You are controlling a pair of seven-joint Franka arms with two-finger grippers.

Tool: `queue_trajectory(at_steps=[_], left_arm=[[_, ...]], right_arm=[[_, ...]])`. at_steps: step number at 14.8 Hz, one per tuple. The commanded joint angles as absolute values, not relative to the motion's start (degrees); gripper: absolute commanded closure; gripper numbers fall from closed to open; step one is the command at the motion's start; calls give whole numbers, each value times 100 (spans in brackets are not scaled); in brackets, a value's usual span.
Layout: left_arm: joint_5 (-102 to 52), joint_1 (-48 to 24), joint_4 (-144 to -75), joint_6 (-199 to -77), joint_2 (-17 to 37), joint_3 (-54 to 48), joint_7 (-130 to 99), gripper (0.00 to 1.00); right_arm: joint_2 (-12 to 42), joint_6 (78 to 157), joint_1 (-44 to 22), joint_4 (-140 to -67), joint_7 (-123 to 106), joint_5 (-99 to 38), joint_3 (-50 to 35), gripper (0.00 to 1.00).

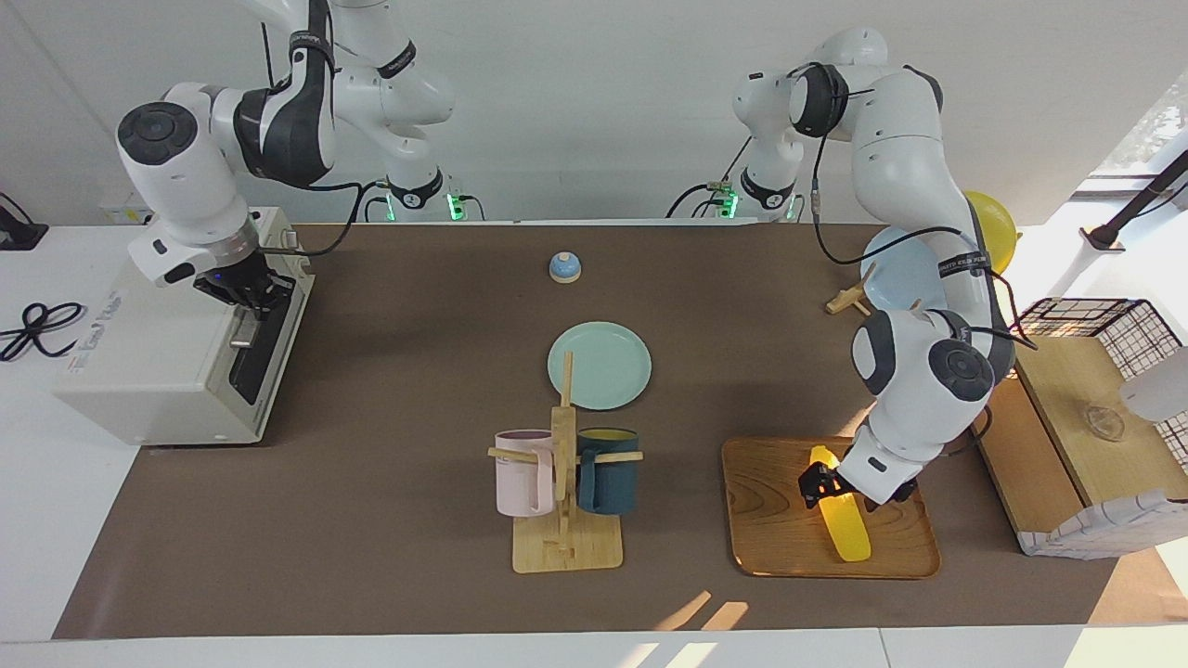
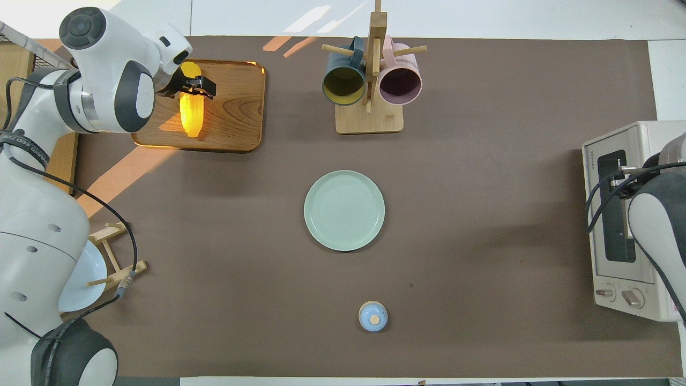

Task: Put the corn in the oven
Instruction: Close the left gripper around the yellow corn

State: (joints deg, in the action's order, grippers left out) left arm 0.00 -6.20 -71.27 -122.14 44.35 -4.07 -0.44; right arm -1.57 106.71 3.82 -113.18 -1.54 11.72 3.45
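The yellow corn lies on a wooden tray toward the left arm's end of the table. My left gripper is low over the cob's middle. It is open, with a black finger on each side of the cob. The off-white oven stands at the right arm's end, its dark glass door closed. My right gripper is shut on the silver handle at the door's top edge.
A green plate sits mid-table. A wooden mug rack with a pink and a dark blue mug stands farther from the robots. A small blue bell lies nearer to them. A blue plate on a wooden stand and a wooden crate flank the tray.
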Motion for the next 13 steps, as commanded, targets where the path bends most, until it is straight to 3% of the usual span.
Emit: queue_trajectory(at_steps=[1, 3, 4, 5, 6, 8, 13], left_arm=[[228, -615, -7066, -12331, 4518, -396, 44, 0], [316, -598, -7075, -12322, 4518, -404, 87, 2], [308, -598, -7075, -12322, 4518, -404, 114, 11], [299, -606, -7075, -12340, 4518, -404, 106, 28], [325, -615, -7084, -12366, 4509, -404, 105, 57], [334, -615, -7093, -12410, 4509, -404, 132, 96], [1, -633, -7075, -11990, 4211, -422, 123, 100]], right_arm=[[-246, 10564, 413, -11382, -61, 1318, 308, 100], [-229, 10521, 413, -11391, -245, 1388, 308, 100], [-211, 10477, 404, -11391, -377, 1476, 308, 100], [-202, 10416, 404, -11399, -474, 1503, 299, 100], [-202, 10372, 404, -11399, -562, 1512, 308, 100], [-193, 10354, 422, -11426, -703, 1512, 299, 100], [-141, 10739, 387, -11680, -730, 1406, 281, 100]])
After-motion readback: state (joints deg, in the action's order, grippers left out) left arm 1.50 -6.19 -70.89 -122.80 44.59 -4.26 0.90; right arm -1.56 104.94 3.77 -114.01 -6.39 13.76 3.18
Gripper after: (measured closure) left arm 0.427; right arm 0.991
